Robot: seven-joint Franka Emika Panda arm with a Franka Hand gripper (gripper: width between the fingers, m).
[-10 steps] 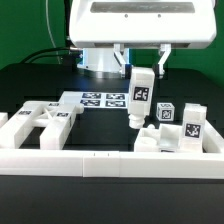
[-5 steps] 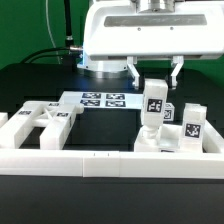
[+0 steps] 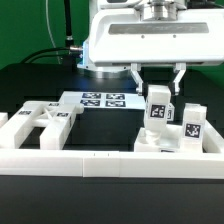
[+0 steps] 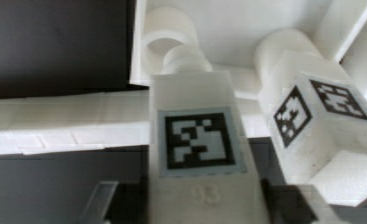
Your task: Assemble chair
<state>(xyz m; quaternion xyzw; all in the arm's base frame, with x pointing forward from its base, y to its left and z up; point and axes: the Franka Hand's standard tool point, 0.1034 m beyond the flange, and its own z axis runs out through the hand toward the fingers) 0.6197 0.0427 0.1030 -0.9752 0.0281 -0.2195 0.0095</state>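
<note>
the pincer (image 3: 158, 88) is closed on the top end of a bar (image 3: 157, 112). the bar hangs straight below it, long axis upright, its lower end among the loose chair parts (image 3: 190, 126) at the exterior view's right; whether they touch is unclear.

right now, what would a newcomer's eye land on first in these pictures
First, the tool, gripping an upright white bar with a black-and-white tag. It hangs by the tagged white blocks at the exterior view's right. Next comes the marker board, lying flat mid-table, and a flat white frame piece at the exterior view's left.
</note>
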